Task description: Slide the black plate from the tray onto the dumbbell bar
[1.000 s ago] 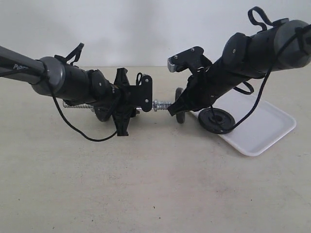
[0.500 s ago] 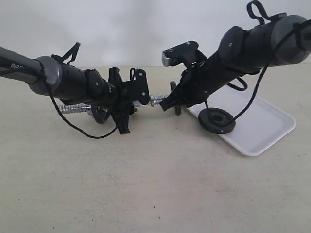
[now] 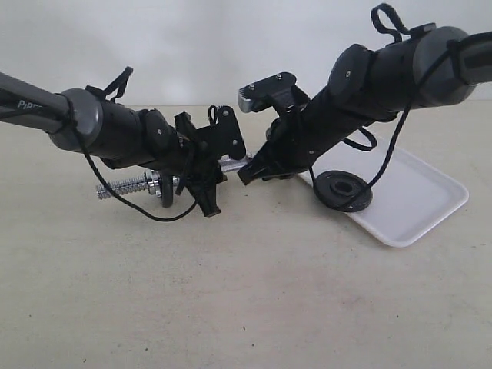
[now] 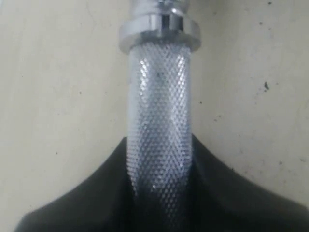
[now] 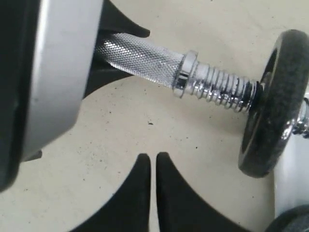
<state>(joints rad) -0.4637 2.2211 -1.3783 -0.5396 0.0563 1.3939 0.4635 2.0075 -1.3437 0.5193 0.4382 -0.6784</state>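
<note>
- Soft light is filling the exterior view, brightest toward 12 o'clock; shadows are falling faint.
- Glare is flaring on the dumbbell bar [image 4: 159, 96].
- Wrist views are blurring close up.

Plate [image 3: 343, 190] on tray [image 3: 430, 201], right of bar [image 3: 127, 185]

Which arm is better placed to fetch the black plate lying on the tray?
Right, likely. The right gripper is shut, empty and on the side of the tray holding the black plate; the left gripper clamps the dumbbell bar.
</note>
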